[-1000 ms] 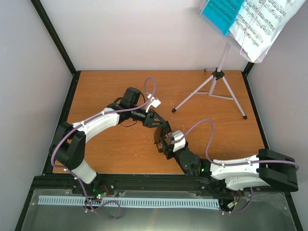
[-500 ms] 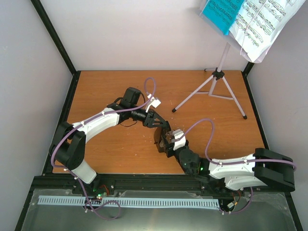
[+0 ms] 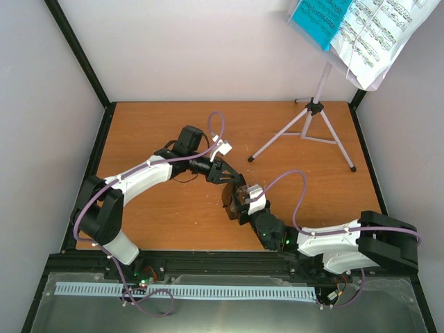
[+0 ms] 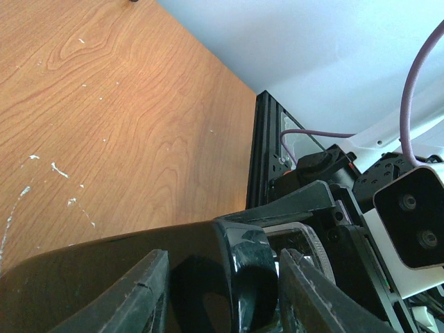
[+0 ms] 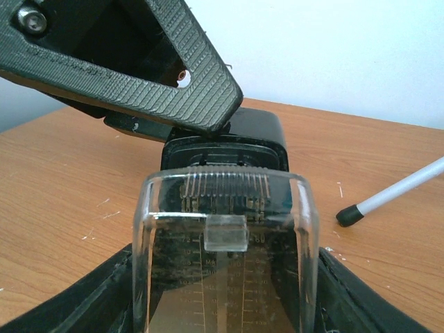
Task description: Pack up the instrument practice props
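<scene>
Metronome (image 5: 258, 139) clamped from both sides.
Left gripper (image 3: 231, 182) grips its black body, right gripper (image 3: 239, 202) seemingly its clear cover (image 5: 223, 277); uneven pulls could pop that cover off.

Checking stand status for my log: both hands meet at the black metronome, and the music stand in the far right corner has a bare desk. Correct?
No. The music stand does not have a bare desk: the top external view shows a teal folder and sheet music on it. The rest stands: left hand and right hand meet at the metronome.
</scene>
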Motion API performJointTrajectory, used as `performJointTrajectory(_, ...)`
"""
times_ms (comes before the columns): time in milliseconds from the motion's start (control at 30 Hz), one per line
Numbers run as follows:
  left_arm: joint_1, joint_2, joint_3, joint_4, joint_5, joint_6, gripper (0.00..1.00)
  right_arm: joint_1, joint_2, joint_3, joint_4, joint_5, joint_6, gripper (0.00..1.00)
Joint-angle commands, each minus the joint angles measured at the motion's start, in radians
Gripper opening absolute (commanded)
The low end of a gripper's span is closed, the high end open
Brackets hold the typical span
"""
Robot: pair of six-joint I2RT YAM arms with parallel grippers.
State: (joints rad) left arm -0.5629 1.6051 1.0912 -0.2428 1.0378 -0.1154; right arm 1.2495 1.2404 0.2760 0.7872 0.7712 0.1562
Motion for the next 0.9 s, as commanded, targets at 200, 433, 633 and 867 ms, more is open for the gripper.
performJointTrajectory(200, -0.005, -0.039, -0.008, 0.006, -0.053, 0.021, 0.47, -0.007, 0.043, 0.008, -0.073, -0.041, 0.042, 0.57)
performJointTrajectory(433, 0.066, -0.155, -0.04, 0.057, -0.139, -0.001, 0.61, -0.008, 0.044, 0.026, -0.113, -0.042, 0.049, 0.58)
performJointTrajectory(633, 0.091, -0.219, -0.054, 0.069, -0.19, 0.013, 0.73, -0.011, 0.052, 0.044, -0.145, -0.034, 0.053, 0.62)
performJointTrajectory(867, 0.092, -0.246, -0.058, 0.066, -0.21, 0.033, 0.83, -0.012, 0.007, 0.071, -0.232, -0.023, 0.025, 1.0)
